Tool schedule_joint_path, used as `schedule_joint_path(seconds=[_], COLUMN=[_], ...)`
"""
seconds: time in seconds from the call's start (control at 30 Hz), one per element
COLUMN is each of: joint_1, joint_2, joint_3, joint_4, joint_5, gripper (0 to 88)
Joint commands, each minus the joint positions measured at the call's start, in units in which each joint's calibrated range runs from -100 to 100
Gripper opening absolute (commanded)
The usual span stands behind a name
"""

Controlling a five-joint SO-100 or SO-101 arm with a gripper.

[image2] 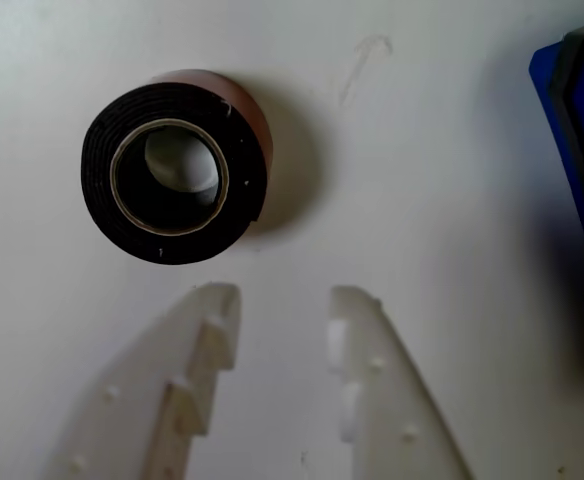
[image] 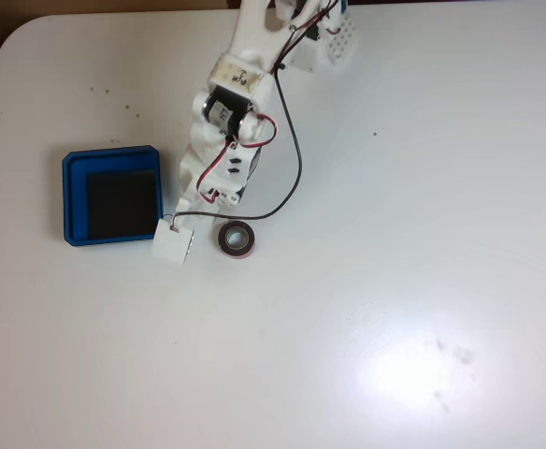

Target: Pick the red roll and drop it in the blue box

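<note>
The small round tape roll with a dark face, pale hollow centre and red edge (image2: 175, 172) lies flat on the white table (image: 395, 281) — untouched, just ahead of the white two-finger gripper (image2: 282, 320) and off to the left in the wrist view. The jaws stand open and empty, so the closing line must shift leftward before descending. The shallow blue tray with black floor (image: 74, 201) sits near, to the gripper's right in the wrist view.
</note>
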Motion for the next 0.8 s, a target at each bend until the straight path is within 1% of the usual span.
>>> schedule_joint_path(seconds=[0.0,0.07,0.23,0.3,0.77], joint_1=[-0.1,-0.1,0.1,0.1,-0.1], joint_2=[4.0,5.6,7.6,8.5,13.0], joint_3=[-11.1,-11.9,-11.9,-11.8,-11.8], joint_4=[3.3,3.3,3.3,3.3,3.4], joint_5=[-0.1,-0.1,-0.1,-0.1,-0.1], gripper=[3.0,4.9,14.2,16.0,16.5])
